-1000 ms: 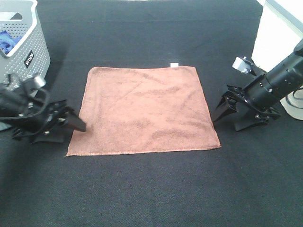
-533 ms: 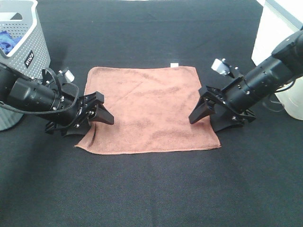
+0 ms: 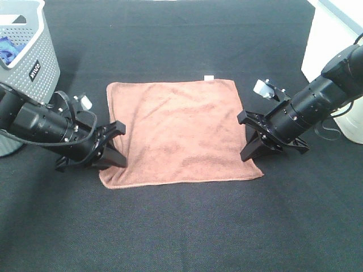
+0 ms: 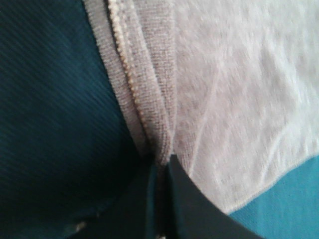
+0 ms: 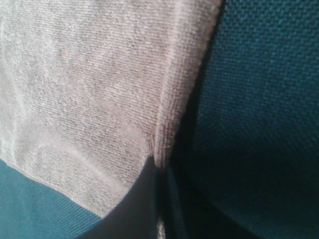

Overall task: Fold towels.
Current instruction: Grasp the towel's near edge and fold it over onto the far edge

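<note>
The reddish-brown towel (image 3: pixel 178 133) lies flat on the black table, its white tag (image 3: pixel 209 77) on the far edge. My left gripper (image 3: pixel 116 158) is at the towel's left edge near the front left corner. In the left wrist view it (image 4: pixel 160 167) is shut on the towel's hem (image 4: pixel 130 89). My right gripper (image 3: pixel 248 153) is at the right edge near the front right corner. In the right wrist view it (image 5: pixel 160 167) is shut on the towel's edge (image 5: pixel 172 109).
A grey perforated basket (image 3: pixel 35 54) with a blue cloth (image 3: pixel 7 48) inside stands at the back left. A white object (image 3: pixel 329 51) stands at the back right. The black table cloth (image 3: pixel 181 226) spreads in front of the towel.
Both grippers came in from the sides to the towel's left and right edges and closed on them. The front left corner has shifted inward to the right.
</note>
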Tool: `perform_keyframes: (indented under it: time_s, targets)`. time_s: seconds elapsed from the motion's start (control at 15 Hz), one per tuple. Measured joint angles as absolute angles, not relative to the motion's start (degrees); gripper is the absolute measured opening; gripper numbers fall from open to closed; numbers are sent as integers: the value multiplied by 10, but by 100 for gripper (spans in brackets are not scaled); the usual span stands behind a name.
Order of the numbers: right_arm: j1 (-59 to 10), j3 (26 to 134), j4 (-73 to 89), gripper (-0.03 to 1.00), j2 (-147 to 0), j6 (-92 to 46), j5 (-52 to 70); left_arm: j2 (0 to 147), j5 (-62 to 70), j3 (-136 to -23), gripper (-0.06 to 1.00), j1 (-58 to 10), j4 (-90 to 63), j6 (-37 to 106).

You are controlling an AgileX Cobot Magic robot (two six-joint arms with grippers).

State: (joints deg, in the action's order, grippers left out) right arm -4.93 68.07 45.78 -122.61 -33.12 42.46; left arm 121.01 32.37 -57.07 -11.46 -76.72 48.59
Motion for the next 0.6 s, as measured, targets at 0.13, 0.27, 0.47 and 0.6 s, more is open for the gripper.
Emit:
perform_keyframes:
  time_s: [0.13,0.27,0.47,0.6]
  targets:
    - [-49,680,454,0,-1224,-313,435,1206,353,-570,1,-112,-715,455]
    - [-49,677,416,0,-1199,-272,458,1170,364,-565,1,-110,-600,380]
    - [-49,614,386,0,-1127,-242,461,1124,369,-539,1,-110,-498,292]
    - [-50,556,383,0,-1093,-242,461,1103,388,-511,1,-110,-482,273]
